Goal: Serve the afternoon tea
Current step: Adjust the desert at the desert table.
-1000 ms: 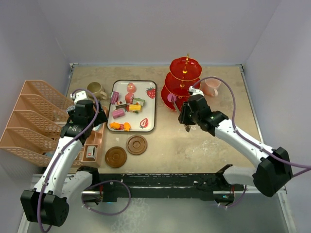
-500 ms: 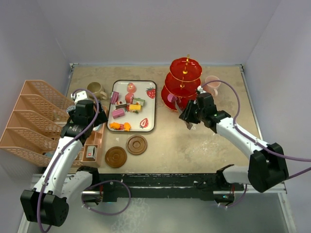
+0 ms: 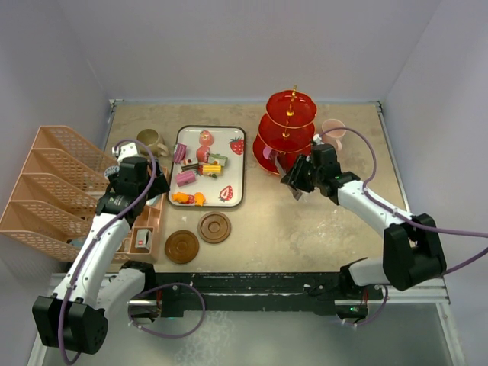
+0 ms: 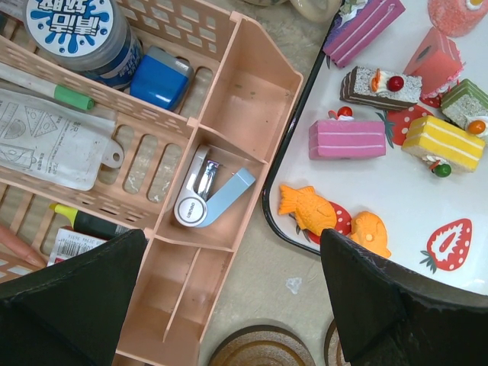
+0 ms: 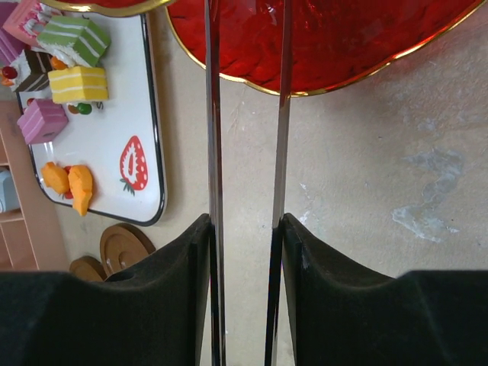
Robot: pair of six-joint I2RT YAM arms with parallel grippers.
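We are seeing bold blue Korean-style lettering on the white round lid (image 4: 69, 19) at eleven o'clock in the left wrist view, but we are not managing to read it. A barcode label (image 4: 72, 245) is showing at eight o'clock, with its digits too small to read.

Plain pale grey-lavender walls (image 3: 229, 46) close in the desk (image 3: 320, 236) on three sides. Its beige, mottled top carries faint whitish smudges (image 5: 427, 191) under soft, even light.

Glossy translucent red plastic stand (image 5: 343, 38), polished metal tweezers (image 5: 212, 114).
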